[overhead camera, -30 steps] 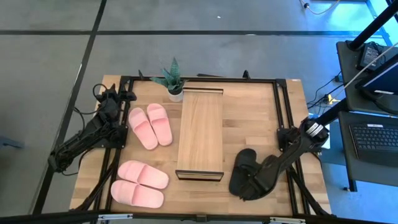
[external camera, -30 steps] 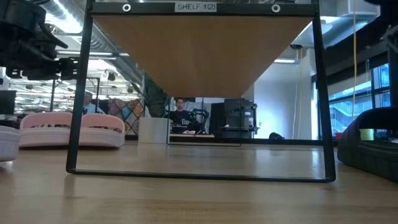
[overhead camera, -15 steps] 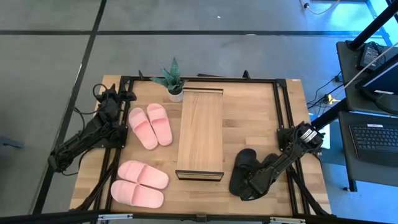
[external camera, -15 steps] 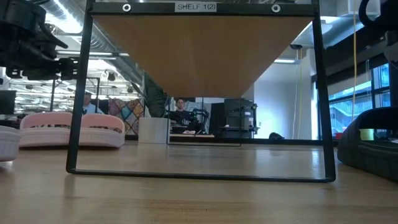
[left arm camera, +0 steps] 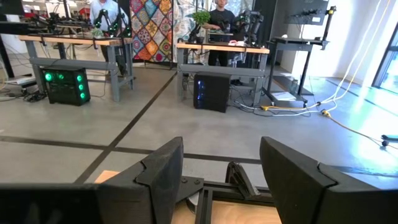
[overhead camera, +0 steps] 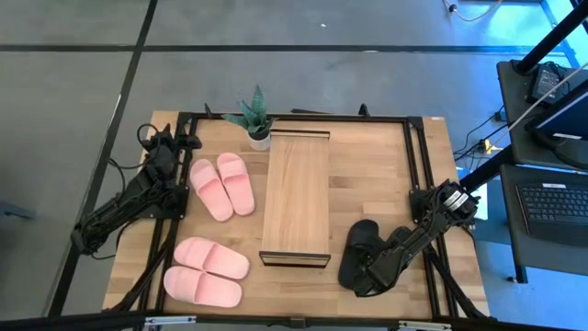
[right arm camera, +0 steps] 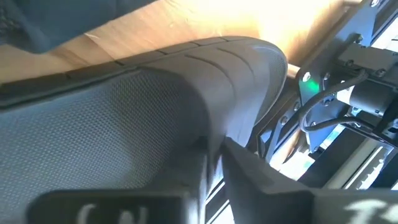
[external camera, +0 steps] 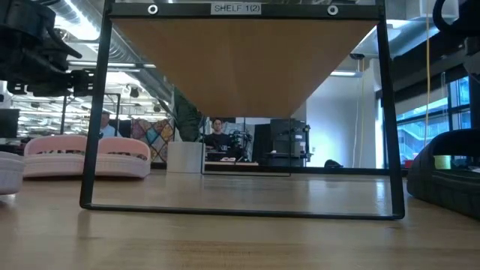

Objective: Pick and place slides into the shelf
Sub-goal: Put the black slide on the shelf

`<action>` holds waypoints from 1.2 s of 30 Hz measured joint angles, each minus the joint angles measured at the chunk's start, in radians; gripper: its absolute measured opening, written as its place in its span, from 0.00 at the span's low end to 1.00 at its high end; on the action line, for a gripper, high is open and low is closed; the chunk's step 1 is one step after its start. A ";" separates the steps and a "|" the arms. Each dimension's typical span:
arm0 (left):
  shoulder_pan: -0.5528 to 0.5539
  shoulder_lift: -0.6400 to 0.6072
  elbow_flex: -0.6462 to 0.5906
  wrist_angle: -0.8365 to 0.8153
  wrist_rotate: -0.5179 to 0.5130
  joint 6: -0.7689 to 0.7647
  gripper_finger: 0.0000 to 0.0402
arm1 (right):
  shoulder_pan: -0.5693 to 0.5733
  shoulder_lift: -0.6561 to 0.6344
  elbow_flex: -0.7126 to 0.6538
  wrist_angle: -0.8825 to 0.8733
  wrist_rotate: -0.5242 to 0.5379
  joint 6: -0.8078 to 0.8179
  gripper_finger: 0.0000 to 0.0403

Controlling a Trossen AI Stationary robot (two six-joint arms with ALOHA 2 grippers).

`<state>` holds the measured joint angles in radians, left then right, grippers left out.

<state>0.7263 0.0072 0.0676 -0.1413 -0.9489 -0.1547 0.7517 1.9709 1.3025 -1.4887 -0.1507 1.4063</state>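
The black slides (overhead camera: 360,250) are lying at the lower right of the high view, beside the shelf (overhead camera: 296,198). My right gripper (overhead camera: 375,272) is pinching one black slide. My left gripper (left arm camera: 221,180) is waiting open at the upper left.

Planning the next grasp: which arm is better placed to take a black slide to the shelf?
Right. The right gripper is already down at the black slides, just right of the shelf. The left gripper sits at the table's far-left corner, beyond the pink slides.
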 joint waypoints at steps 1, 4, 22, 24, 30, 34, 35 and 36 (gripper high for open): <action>0.000 0.000 0.000 0.000 0.000 0.000 0.51 | 0.000 0.000 0.000 -0.001 0.000 -0.001 0.05; 0.000 0.000 0.000 0.000 0.000 0.000 0.51 | 0.000 0.000 0.000 -0.001 0.000 -0.001 0.03; 0.000 0.000 0.000 0.001 0.052 -0.001 0.51 | 0.000 -0.272 0.199 -0.082 0.162 0.149 0.03; 0.000 0.000 0.000 0.002 0.092 -0.001 0.51 | -0.002 -0.324 0.207 -0.082 0.258 0.167 0.03; 0.000 0.000 0.000 0.003 0.154 -0.001 0.51 | -0.034 -0.477 0.214 -0.081 0.636 0.095 0.03; 0.000 0.000 0.000 0.003 0.154 0.000 0.51 | -0.101 -0.556 0.214 -0.048 1.021 -0.133 0.03; 0.000 0.000 0.000 0.003 0.154 -0.001 0.51 | -0.126 -0.573 0.214 -0.023 1.092 -0.228 0.03; 0.000 0.000 0.000 0.003 0.154 0.000 0.51 | -0.154 -0.589 0.214 0.008 1.150 -0.336 0.03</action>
<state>0.7264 0.0073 0.0677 -0.1387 -0.7944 -0.1551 0.5980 1.3816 1.5169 -1.4805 0.9990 1.0699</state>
